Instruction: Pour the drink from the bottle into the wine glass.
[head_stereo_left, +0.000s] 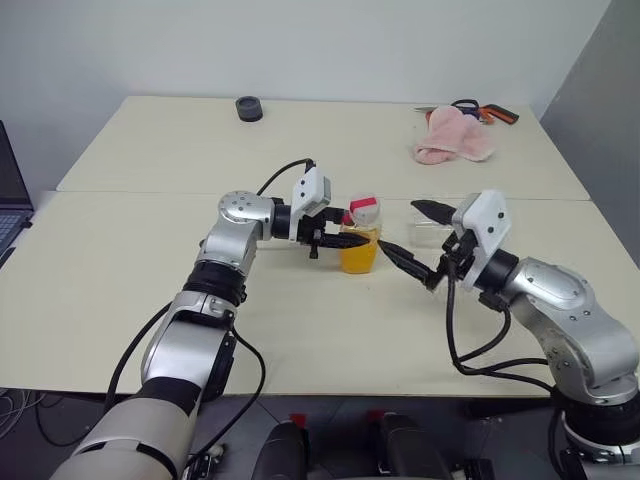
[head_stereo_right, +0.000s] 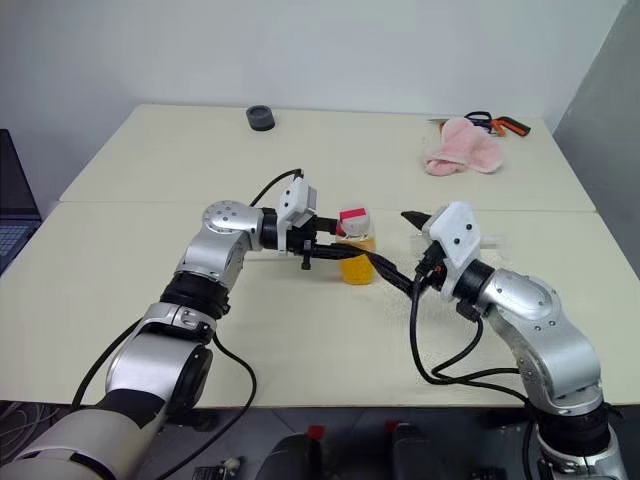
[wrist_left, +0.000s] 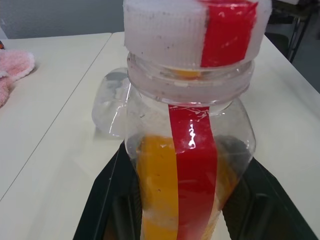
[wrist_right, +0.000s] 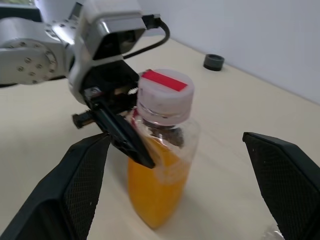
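Observation:
The bottle (head_stereo_left: 360, 243) stands upright on the table, a little over half full of the orange drink (wrist_right: 155, 195), with its white cap (wrist_right: 164, 95) and red band on. My left gripper (head_stereo_left: 343, 238) comes in from the left and is shut on the bottle's body. My right gripper (head_stereo_left: 397, 224) hovers just right of the bottle. It is open wide, and its fingers (wrist_right: 75, 185) stand apart from the bottle on either side without touching it. The wine glass (wrist_left: 109, 102) shows as a clear rounded shape behind the bottle, partly hidden. Whether it is upright I cannot tell.
A pink cloth (head_stereo_left: 452, 138) and orange-handled scissors (head_stereo_left: 487, 111) lie at the far right of the table. A small black round object (head_stereo_left: 248, 108) sits at the far edge. A laptop (head_stereo_left: 10, 195) is at the left border.

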